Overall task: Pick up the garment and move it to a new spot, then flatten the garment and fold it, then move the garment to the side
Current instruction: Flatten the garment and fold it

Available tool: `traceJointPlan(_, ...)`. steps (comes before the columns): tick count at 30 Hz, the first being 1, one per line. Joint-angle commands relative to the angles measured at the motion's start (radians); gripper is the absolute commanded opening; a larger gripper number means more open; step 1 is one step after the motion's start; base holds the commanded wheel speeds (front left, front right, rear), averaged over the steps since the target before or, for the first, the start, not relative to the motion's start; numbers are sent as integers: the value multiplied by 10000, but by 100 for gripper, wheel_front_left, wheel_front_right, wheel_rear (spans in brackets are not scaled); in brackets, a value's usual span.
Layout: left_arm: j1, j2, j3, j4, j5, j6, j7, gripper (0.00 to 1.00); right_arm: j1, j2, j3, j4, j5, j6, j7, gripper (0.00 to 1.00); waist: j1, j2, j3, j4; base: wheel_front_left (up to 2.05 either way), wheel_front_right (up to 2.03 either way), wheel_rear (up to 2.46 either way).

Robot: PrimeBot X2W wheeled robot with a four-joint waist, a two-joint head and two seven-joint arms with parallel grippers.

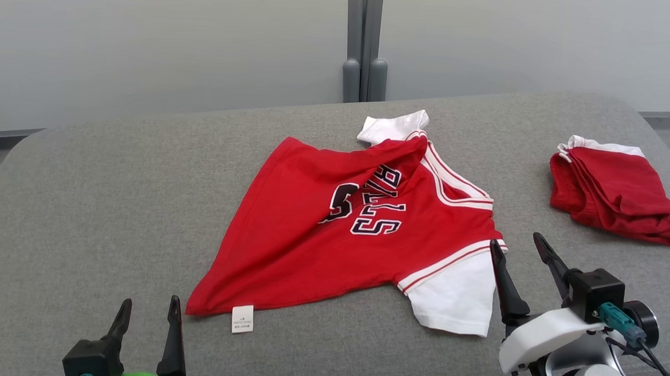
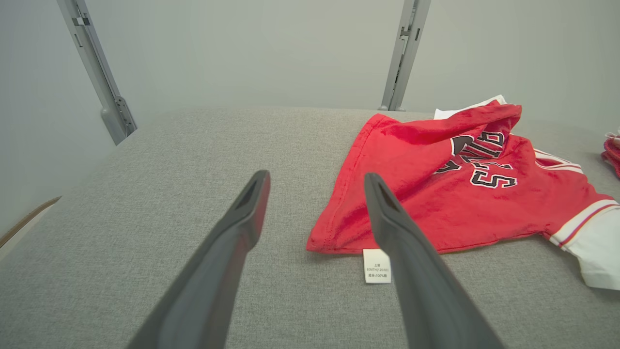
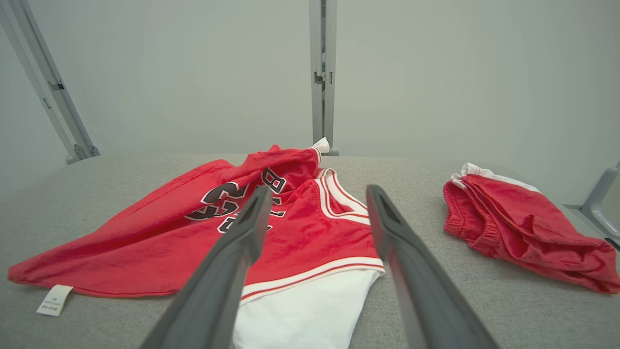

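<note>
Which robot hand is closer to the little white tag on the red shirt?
The left. The left gripper sits open just left of the tag, apart from it. The right gripper is across the shirt, beside its white sleeve.

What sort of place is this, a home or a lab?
Probably a test lab: a grey fabric-covered table, bare pale wall panels joined by a grey metal post, and a red-and-white lettered jersey laid out near another red garment.
</note>
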Motion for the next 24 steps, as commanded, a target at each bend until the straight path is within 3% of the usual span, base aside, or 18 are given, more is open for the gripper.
traceJointPlan(1, 130, 58, 1, -26, -20, 3, 0, 100, 33, 0, 10, 21, -54, -14, -35, 100, 0, 0, 2, -10, 0, 0, 0)
traceJointPlan(14, 78, 115, -159, -27, 19, 25, 73, 100, 49, 50, -185, 274, 140, -14, 85, 100, 0, 0, 27, -28, 0, 0, 0)
traceJointPlan(24, -99, -42, -502, 312, 36, -147, 80, 100, 440, 287, -1132, 2142, 1266, -14, 644, 100, 0, 0, 315, 269, 0, 0, 0)
